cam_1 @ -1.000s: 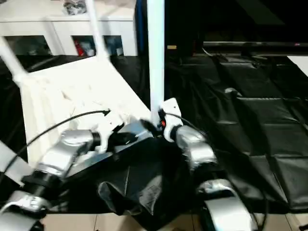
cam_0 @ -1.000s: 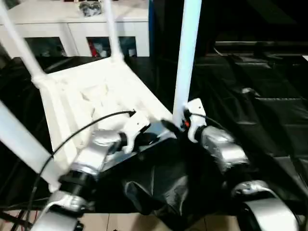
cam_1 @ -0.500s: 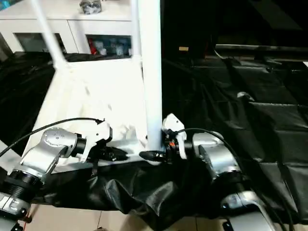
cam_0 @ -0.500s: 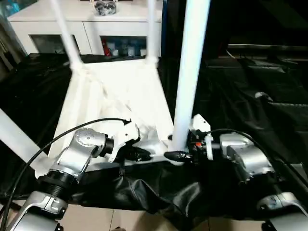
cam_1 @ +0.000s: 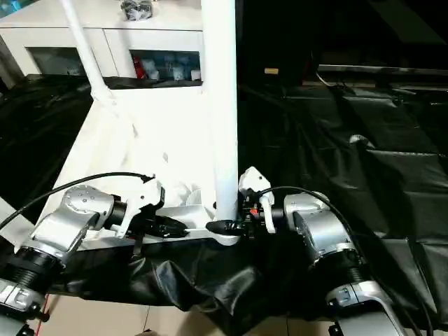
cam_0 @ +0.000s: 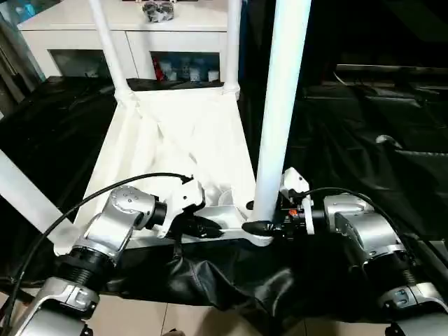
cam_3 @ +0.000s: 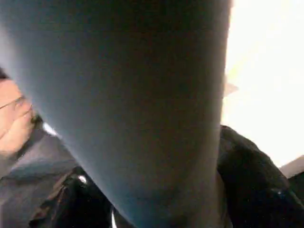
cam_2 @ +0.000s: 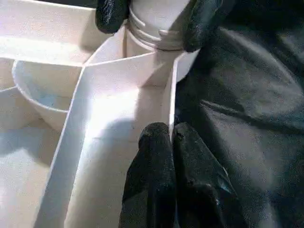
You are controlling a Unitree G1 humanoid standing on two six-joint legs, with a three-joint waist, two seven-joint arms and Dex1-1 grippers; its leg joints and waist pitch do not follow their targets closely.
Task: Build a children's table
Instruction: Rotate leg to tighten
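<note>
Pincers work at the near edge of the upturned tabletop (cam_0: 175,133), which lies on a black sheet (cam_0: 364,140). The left pincer (cam_2: 172,137) is pinched closed on the tabletop's near rim. The right pincer (cam_0: 260,227) grips the base of the near leg (cam_0: 280,105), standing upright in its corner socket (cam_0: 257,235). Beyond stands a white cabinet (cam_0: 140,42).

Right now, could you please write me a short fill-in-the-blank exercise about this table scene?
1. The tabletop lies with its underside facing ____.
2. The right gripper has one finger on either side of the base of a white ____.
3. The left gripper pinches the tabletop's thin ____.
4. The sheet under the tabletop is ____ in colour.

Missing words: up; leg; edge; black
</note>
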